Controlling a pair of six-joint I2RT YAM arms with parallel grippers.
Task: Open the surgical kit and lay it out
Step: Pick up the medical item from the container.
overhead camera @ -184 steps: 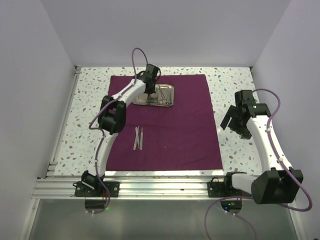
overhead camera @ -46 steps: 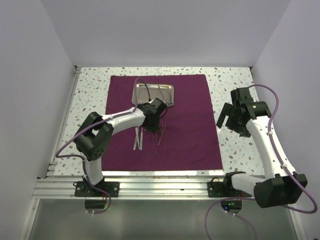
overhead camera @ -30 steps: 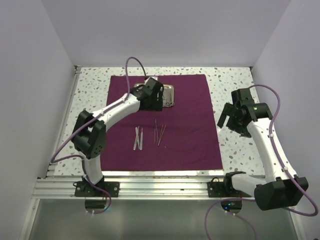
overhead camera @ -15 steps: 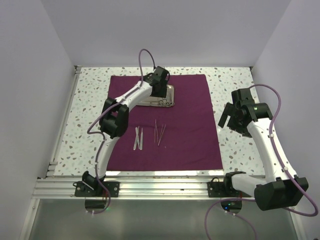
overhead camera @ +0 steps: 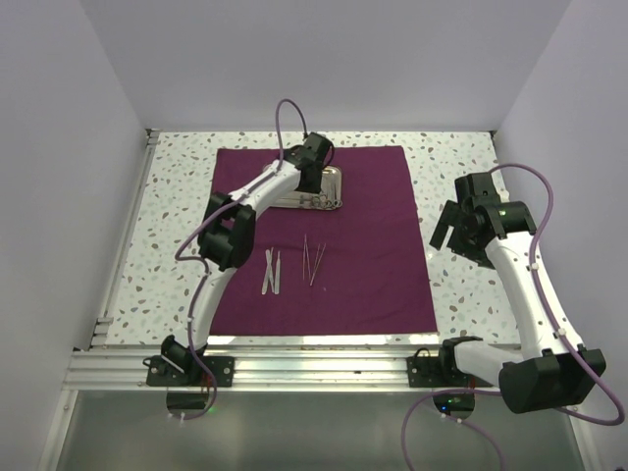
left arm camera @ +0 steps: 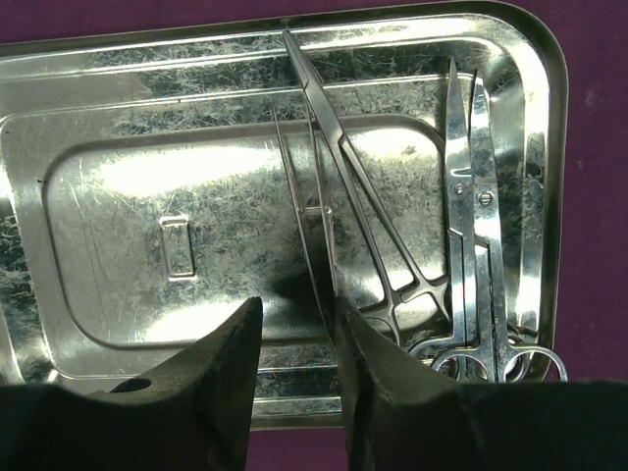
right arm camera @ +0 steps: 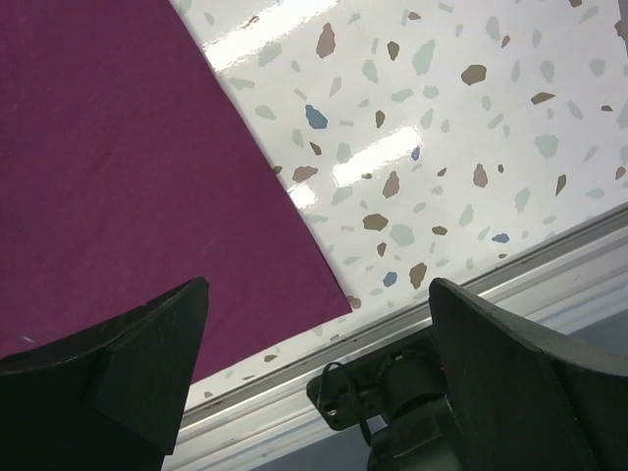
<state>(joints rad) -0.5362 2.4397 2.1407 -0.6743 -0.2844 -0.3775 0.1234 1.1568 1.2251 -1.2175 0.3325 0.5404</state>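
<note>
two lots of instruments lie on the purple cloth [overhead camera: 373, 275], which is spread flat on the speckled table [overhead camera: 461, 157]: a pair of tweezers [overhead camera: 272, 272] and, just beside them, two scalpel handles [overhead camera: 313, 260]. the steel tray [left arm camera: 147, 196] sits at the far middle of the cloth and holds a pair of tweezers [left arm camera: 299, 196], ring-handled forceps [left arm camera: 363, 216] lying slantwise against them, and scissors [left arm camera: 471, 196] along the right wall.

the left gripper [left arm camera: 297, 324] hangs low over the tray, jaws part-way apart and straddling the near end of the tweezers; no pinch shows yet. the right gripper [right arm camera: 316, 294] is spread wide and empty over the cloth's right edge.

i judge these pieces light, stiff and slick, apt to skate on polished steel or twist in the pads. the tweezers are best pinched across their narrow width, near mid-length so they hang level. the forceps beside them may drag along.
</note>
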